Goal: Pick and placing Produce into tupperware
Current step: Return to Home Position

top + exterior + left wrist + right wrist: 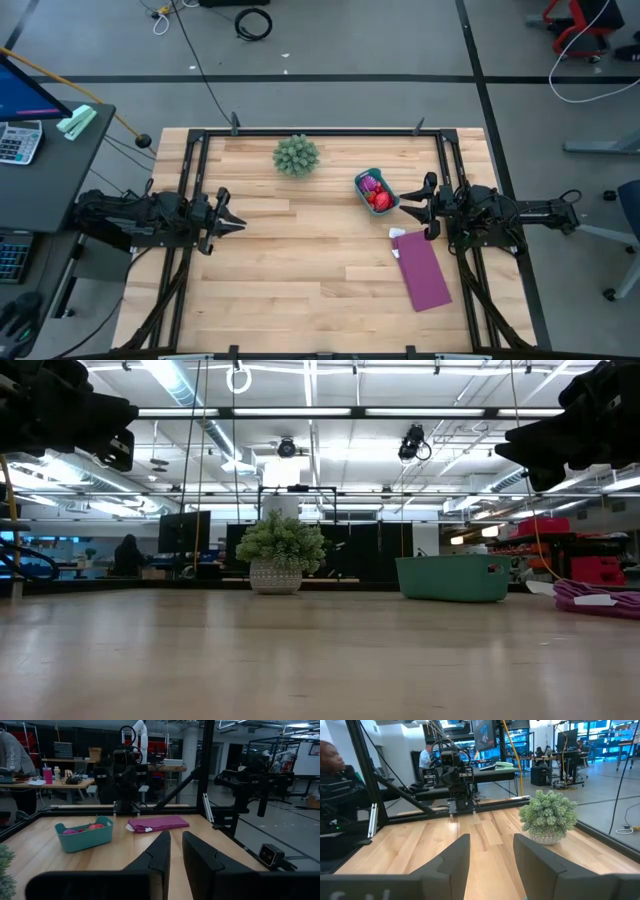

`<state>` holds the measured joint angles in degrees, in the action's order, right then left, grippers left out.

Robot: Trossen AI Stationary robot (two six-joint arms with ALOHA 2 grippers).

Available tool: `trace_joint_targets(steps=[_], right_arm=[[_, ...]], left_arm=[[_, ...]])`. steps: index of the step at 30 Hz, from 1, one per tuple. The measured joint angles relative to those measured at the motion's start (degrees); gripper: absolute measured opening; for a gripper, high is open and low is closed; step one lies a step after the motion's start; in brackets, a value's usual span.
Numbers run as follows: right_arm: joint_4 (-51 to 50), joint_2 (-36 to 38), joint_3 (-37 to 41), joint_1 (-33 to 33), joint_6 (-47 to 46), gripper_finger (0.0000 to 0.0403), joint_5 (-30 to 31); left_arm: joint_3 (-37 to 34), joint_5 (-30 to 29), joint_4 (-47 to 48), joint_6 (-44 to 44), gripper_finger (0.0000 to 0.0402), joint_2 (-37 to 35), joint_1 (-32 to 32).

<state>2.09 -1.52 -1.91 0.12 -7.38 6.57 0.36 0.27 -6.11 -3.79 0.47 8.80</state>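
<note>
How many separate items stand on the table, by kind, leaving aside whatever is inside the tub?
Green spiky plant: 1
Teal tub: 1
Purple sheet: 1
Total: 3

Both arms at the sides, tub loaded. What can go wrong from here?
The right gripper, part open, hangs well above the tupperware; a careless descent might knock it. Produce sits below its rim, but a bump could still spill pieces. The purple sheet lies by the right arm and may snag. The left gripper waits nearly closed at the table's left side.
</note>
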Motion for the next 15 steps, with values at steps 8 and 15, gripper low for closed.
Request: trace_joint_targets(steps=[8, 15], right_arm=[[0.0, 0.0, 0.0, 0.0, 0.0, 0.016, 0.0], [0.0, 0.0, 0.0, 0.0, 0.0, 0.016, 0.0]], left_arm=[[0.0, 0.0, 0.0, 0.0, 0.0063, 0.0, 0.0], [0.0, 0.0, 0.0, 0.0, 0.0055, 0.0, 0.0]])
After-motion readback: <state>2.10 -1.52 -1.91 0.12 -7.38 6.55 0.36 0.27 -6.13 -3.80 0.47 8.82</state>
